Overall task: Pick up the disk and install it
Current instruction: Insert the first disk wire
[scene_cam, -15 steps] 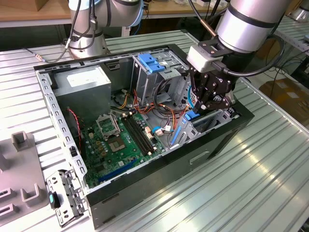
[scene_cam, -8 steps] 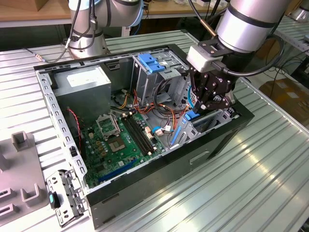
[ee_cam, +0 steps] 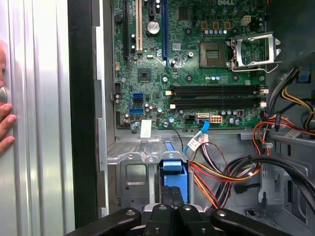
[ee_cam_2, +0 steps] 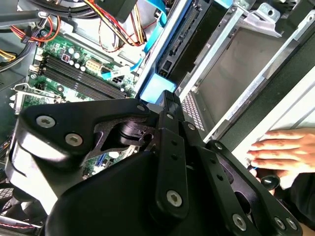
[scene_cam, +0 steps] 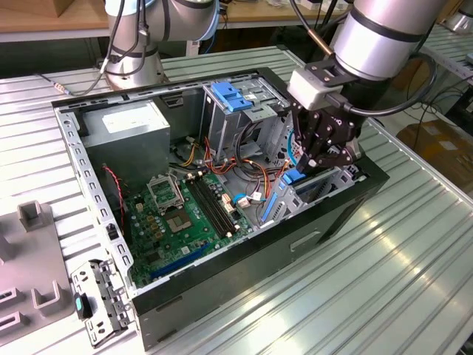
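Note:
The disk (scene_cam: 294, 177) stands on edge in the metal drive bay at the front corner of the open computer case (scene_cam: 244, 255), on the exterior view's right. Its blue end tab (ee_cam_2: 156, 86) and dark body (ee_cam_2: 189, 34) show in the second wrist view. The tab (ee_cam: 174, 172) also appears in the first wrist view between the bay's metal walls. My gripper (scene_cam: 307, 167) hangs right over it. The fingers are pressed together, and their tips (ee_cam_2: 167, 98) rest against the blue tab without clasping it. In the first wrist view my gripper (ee_cam: 172, 192) sits just short of the tab.
A green motherboard (scene_cam: 181, 214) fills the case floor, with orange and yellow cables (scene_cam: 244, 166) beside the bay. A light-blue latch plate (scene_cam: 233, 96) tops the upper drive cage. A person's hand (ee_cam_2: 280, 152) rests at the case's outer side. A grey fixture (scene_cam: 33, 259) lies on the exterior view's left.

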You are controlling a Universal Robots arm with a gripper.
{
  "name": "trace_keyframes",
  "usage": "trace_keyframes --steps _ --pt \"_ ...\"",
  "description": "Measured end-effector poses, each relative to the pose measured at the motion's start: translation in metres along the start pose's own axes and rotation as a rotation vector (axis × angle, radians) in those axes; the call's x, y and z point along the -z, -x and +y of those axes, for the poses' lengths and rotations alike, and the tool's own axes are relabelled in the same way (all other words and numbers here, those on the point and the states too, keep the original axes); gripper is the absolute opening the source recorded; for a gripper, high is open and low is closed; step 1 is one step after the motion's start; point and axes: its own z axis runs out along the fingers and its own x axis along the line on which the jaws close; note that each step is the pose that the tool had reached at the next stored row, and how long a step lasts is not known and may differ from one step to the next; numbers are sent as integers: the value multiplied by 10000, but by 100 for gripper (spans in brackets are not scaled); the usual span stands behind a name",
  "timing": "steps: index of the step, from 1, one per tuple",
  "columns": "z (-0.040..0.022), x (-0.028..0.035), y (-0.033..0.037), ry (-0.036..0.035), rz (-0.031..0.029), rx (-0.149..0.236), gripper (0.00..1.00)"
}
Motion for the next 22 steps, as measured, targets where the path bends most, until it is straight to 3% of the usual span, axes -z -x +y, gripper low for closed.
trace_keyframes --steps 6,10,14,22 --pt "-33 0 1 0 0 66 11" --pt "-53 -1 1 0 -4 530 11" --pt "-55 0 1 1 -10 1302 11" --pt "-60 47 2 1 -16 1629 11"
